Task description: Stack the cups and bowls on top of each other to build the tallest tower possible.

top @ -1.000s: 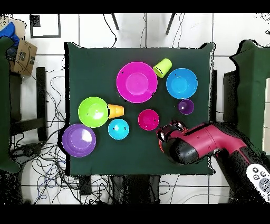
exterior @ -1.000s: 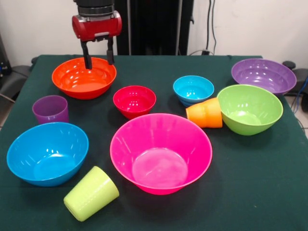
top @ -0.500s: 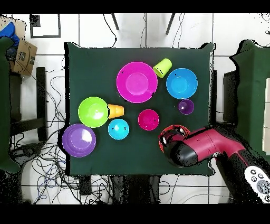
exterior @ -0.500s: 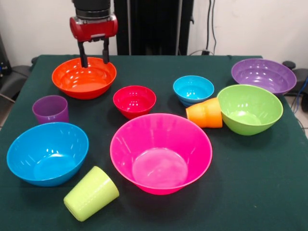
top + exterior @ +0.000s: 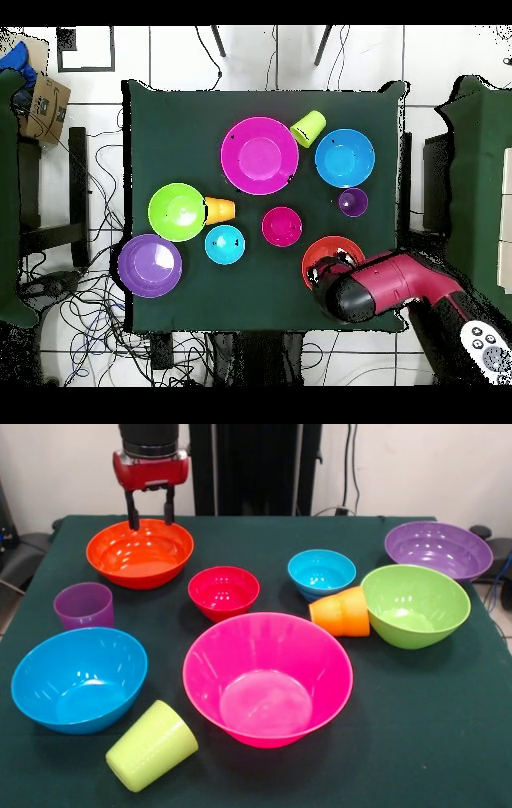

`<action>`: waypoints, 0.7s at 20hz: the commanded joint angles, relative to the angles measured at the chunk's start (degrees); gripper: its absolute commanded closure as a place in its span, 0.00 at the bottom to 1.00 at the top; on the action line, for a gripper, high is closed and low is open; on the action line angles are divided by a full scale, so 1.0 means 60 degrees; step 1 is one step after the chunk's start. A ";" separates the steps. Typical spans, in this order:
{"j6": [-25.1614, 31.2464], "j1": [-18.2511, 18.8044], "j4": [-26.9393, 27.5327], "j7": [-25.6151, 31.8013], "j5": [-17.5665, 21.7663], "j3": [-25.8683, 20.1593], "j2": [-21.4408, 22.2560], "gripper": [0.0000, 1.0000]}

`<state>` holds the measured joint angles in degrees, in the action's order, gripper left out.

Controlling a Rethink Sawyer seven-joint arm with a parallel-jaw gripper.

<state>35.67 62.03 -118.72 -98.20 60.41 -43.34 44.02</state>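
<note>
Bright, even light; soft glare on the glossy pink bowl (image 5: 268, 678).

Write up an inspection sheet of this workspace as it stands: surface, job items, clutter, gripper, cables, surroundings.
Surface: dark green cloth table, flat.
Bowls: large pink bowl, blue bowl, orange bowl, lime bowl and purple bowl; small red bowl and light blue bowl. All upright, none stacked.
Cups: purple cup upright; lime cup and orange cup on their sides, the orange one lying between the lime and light blue bowls.
Tower: nothing seen.
Clutter: nothing seen on the table.
Gripper: gripper open, empty, above the orange bowl.
Cables: loose cables on the floor beside the table.
Surroundings: tiled floor, cardboard box.
</note>
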 commanded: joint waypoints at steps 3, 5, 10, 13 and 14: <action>-0.0795 -0.0579 -0.0362 -0.1838 -0.0349 0.1257 0.0081 0.00; -0.0924 -0.0596 -0.0390 -0.1900 -0.0383 0.1349 0.0079 0.00; -0.1162 -0.0757 -0.0461 -0.1941 -0.0492 0.1606 0.0071 0.00; -0.1335 -0.0844 -0.0569 -0.2041 -0.0544 0.1819 0.0088 0.00; -0.1396 -0.0884 -0.0624 -0.2073 -0.0565 0.1889 0.0084 0.00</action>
<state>31.61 60.34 -119.03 -101.77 57.96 -36.13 44.89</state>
